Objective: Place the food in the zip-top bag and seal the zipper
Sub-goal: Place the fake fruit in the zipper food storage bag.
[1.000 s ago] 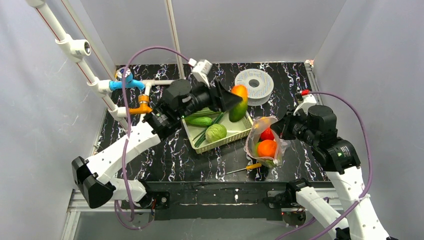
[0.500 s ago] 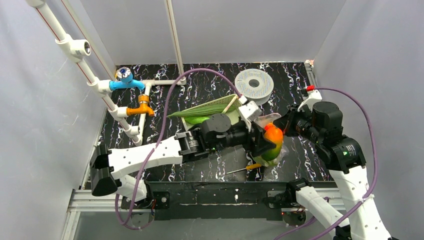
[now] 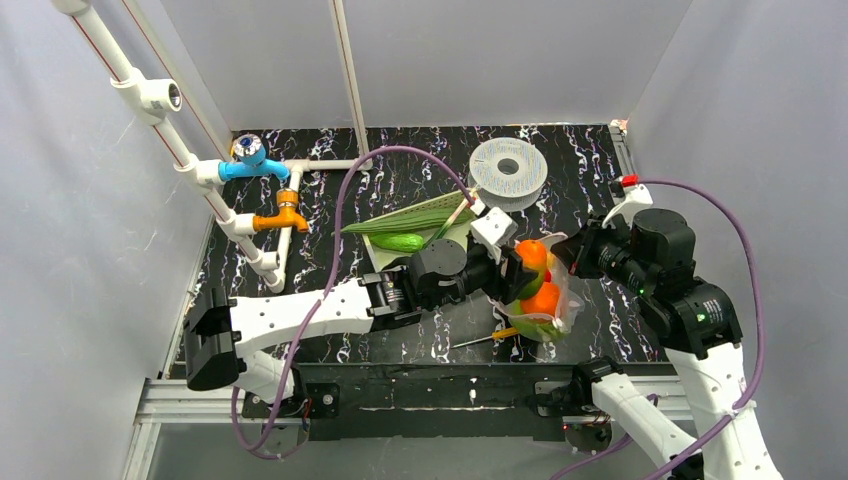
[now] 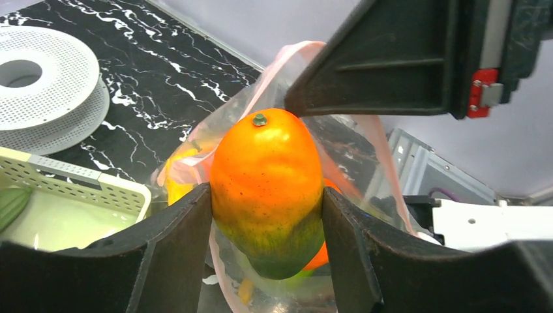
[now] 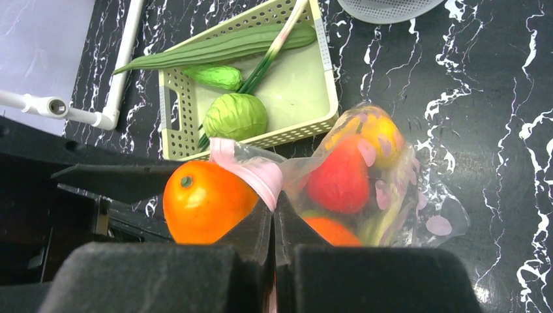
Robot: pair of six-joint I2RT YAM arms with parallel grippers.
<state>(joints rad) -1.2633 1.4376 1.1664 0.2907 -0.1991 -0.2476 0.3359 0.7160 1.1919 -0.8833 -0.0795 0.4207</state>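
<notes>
Left end effector (image 4: 266,218) nearer bag (image 5: 398,195) mouth, clamping fruit (image 4: 267,169); right end effector (image 5: 274,212) pinching zipper (image 5: 255,173).

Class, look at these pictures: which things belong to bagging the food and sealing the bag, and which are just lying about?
Belong: orange-green fruit in the left claw; zip-top bag, held at its zipper by the right claw; red, orange and yellow food already in the bag.

Lying about: grey spool, blue tap, orange tap.
</notes>
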